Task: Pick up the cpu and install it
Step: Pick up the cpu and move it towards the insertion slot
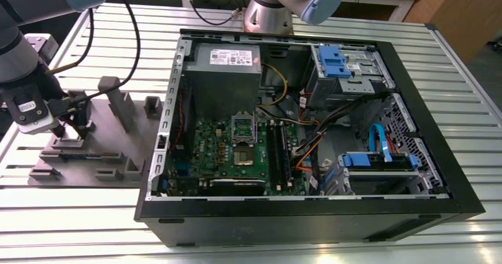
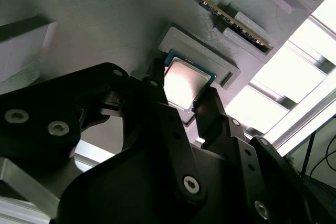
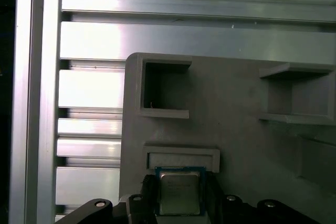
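Straddling the cpu (image 3: 179,190), which lies in a shallow pocket (image 2: 212,59) by the grey holder plate's (image 1: 117,152) exterior-view-left edge, the gripper (image 2: 181,92) flanks it closely; whether it actually pinches it I cannot tell.

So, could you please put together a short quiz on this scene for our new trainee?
1. True or false: the cpu is seated in the motherboard socket.
2. Where is the gripper? A) above the power supply; B) down at the cpu on the grey holder block, to the exterior view's left of the computer case; C) inside the case.
3. What colour are the drive latches inside the case?
Key: 1 false, it lies in a recess of the holder block; 2 B; 3 blue.
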